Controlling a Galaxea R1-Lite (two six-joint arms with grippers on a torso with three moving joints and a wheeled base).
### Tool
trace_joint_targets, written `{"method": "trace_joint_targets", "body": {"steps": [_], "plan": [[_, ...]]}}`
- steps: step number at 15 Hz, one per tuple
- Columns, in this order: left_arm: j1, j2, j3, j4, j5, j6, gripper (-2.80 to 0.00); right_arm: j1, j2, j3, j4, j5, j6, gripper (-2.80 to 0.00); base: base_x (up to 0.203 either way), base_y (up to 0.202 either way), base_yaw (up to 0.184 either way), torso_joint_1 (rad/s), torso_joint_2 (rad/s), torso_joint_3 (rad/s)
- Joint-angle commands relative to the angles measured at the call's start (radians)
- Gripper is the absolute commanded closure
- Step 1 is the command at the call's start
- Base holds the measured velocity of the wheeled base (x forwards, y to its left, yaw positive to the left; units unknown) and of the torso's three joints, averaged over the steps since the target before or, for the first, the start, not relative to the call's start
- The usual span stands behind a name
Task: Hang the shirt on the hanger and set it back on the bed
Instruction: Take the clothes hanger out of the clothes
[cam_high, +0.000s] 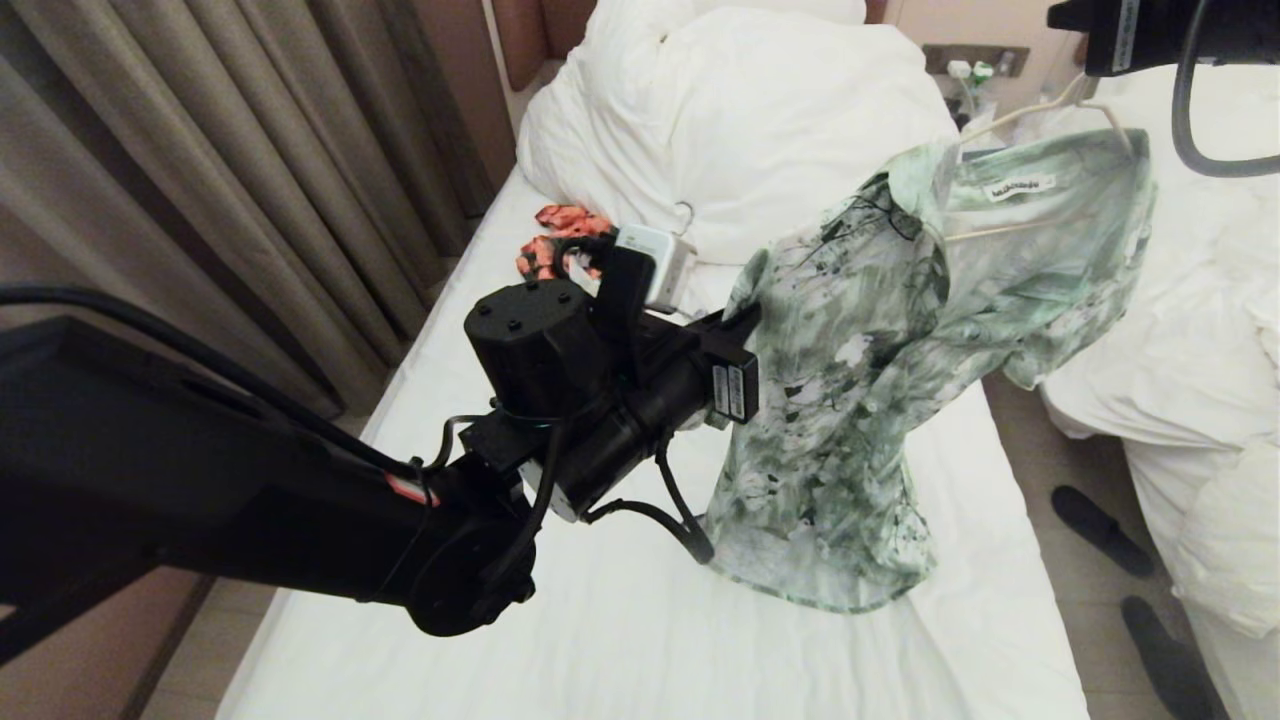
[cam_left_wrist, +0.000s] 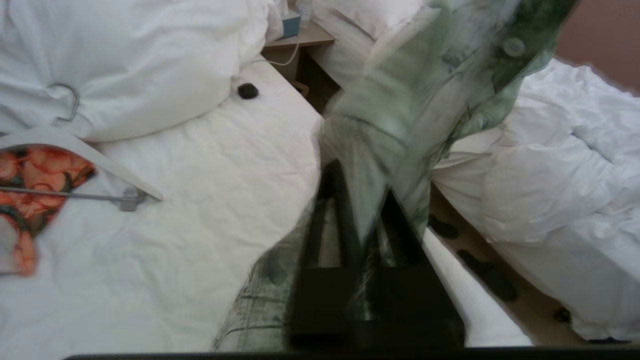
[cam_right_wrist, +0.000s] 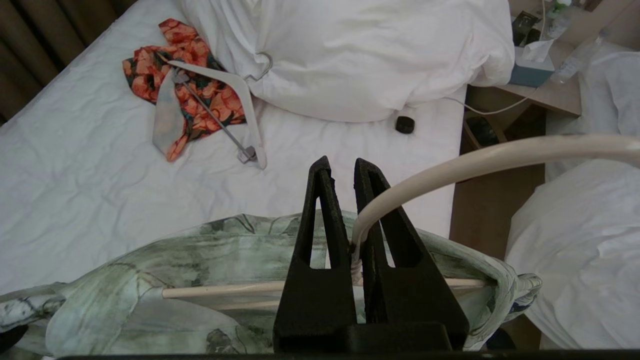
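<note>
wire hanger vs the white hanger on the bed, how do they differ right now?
The wire hanger is thin and cream; the white hanger is thick and flat.
The wire hanger is held up by the right tool at its neck, inside the green shirt; the white hanger lies on the bed, over an orange garment.
Both have hooks.

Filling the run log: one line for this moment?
right gripper: shut on hanger neck | left gripper: shut on shirt | shirt hem touches bed
</note>
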Motion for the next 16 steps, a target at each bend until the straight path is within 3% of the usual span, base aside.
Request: {"method": "trace_joint_targets", "body": {"steps": [1, 5, 8, 16], "plan": [[0.002, -0.001, 0.003, -0.006, 0.000, 0.000, 0.00, -0.007, 0.002, -0.001, 0.001, -0.001, -0.003, 0.00, 0.000, 0.000, 0.000, 0.000, 0.00, 0.000], [0.009, -0.001, 0.004, -0.006, -0.002, -0.001, 0.00, -0.017, 0.002, -0.001, -0.001, -0.001, -0.003, 0.00, 0.000, 0.000, 0.000, 0.000, 0.00, 0.000], [0.042, 0.006, 0.014, -0.009, -0.049, -0.003, 0.00, -0.022, 0.002, -0.001, 0.001, -0.002, -0.003, 0.00, 0.000, 0.000, 0.000, 0.000, 0.00, 0.000], [0.053, -0.018, 0.004, 0.013, -0.039, 0.000, 0.00, -0.044, 0.000, -0.005, 0.001, -0.001, -0.007, 0.00, 0.000, 0.000, 0.000, 0.000, 0.00, 0.000]]}}
